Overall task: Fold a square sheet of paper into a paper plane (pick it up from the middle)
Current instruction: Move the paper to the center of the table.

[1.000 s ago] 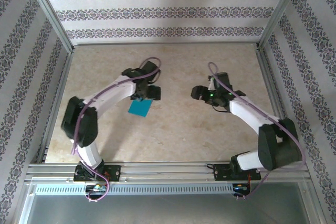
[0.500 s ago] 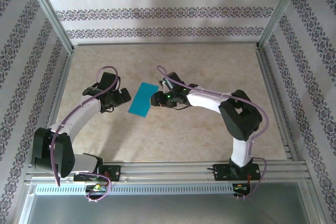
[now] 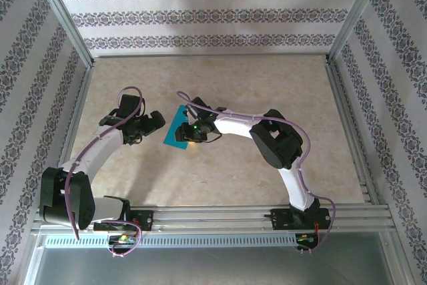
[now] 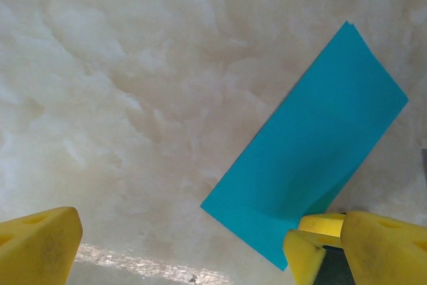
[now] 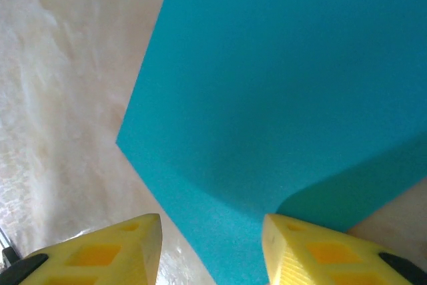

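Observation:
The square sheet of paper (image 3: 173, 133) is teal-blue and lies folded into a long rectangle on the marble-look table, left of centre. My right gripper (image 3: 187, 129) reaches across from the right and hovers low over the sheet's right edge. In the right wrist view its yellow fingers (image 5: 313, 255) stand partly apart over the paper (image 5: 267, 85), which spans the gap between them; a flap of paper lifts beside the right finger. My left gripper (image 3: 154, 123) stands wide open just left of the sheet. In the left wrist view the paper (image 4: 313, 145) ends near its right finger (image 4: 383, 248).
The tabletop (image 3: 220, 178) is pale marble pattern, framed by aluminium rails (image 3: 213, 215) at the near edge and patterned walls at the sides and back. Both arms bend inward toward the left-centre area.
My right arm swung left across the table to the paper and its jaws narrowed. My left arm drew back off the sheet to its left side and opened wide.

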You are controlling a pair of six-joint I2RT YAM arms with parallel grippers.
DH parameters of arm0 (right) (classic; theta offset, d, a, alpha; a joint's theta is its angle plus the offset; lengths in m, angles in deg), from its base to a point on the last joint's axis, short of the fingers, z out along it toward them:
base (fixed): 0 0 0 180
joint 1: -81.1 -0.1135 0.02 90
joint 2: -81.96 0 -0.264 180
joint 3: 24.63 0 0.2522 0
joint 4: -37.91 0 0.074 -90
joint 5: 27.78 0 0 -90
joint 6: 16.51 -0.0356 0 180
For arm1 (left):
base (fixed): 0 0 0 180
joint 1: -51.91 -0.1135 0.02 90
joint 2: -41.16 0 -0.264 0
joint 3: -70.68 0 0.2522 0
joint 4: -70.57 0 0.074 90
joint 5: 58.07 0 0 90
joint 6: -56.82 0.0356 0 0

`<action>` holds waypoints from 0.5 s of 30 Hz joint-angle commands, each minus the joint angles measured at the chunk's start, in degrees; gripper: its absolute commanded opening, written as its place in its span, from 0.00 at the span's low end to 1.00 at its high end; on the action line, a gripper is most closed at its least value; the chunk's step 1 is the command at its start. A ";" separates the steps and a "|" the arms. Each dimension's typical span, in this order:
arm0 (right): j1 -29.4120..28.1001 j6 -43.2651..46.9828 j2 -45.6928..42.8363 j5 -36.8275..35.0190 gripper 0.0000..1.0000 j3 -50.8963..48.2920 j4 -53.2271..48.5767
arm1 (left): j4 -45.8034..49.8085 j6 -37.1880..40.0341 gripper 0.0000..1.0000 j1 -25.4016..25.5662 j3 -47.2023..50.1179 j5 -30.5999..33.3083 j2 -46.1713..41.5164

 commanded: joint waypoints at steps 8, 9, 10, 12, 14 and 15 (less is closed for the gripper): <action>7.84 25.26 -4.49 7.06 0.45 -9.00 -18.90 | -4.88 0.04 1.00 -0.56 0.54 -8.56 1.84; 8.64 29.40 -4.89 5.66 0.45 -9.18 -22.86 | -5.30 0.02 1.00 -0.54 0.48 -9.59 2.30; 9.14 32.33 -5.49 3.91 0.45 -9.66 -25.51 | -5.82 -0.11 1.00 -0.48 0.58 -10.60 2.62; 9.87 36.03 -6.73 3.00 0.45 -10.82 -28.02 | -7.26 -0.40 1.00 -0.20 0.78 -12.14 3.18; 10.32 36.62 -8.82 3.17 0.45 -11.40 -27.81 | -8.58 -0.76 1.00 0.43 0.84 -13.37 3.74; 10.49 35.69 -10.35 2.95 0.46 -11.41 -27.12 | -9.07 -0.99 1.00 0.88 0.70 -13.73 4.12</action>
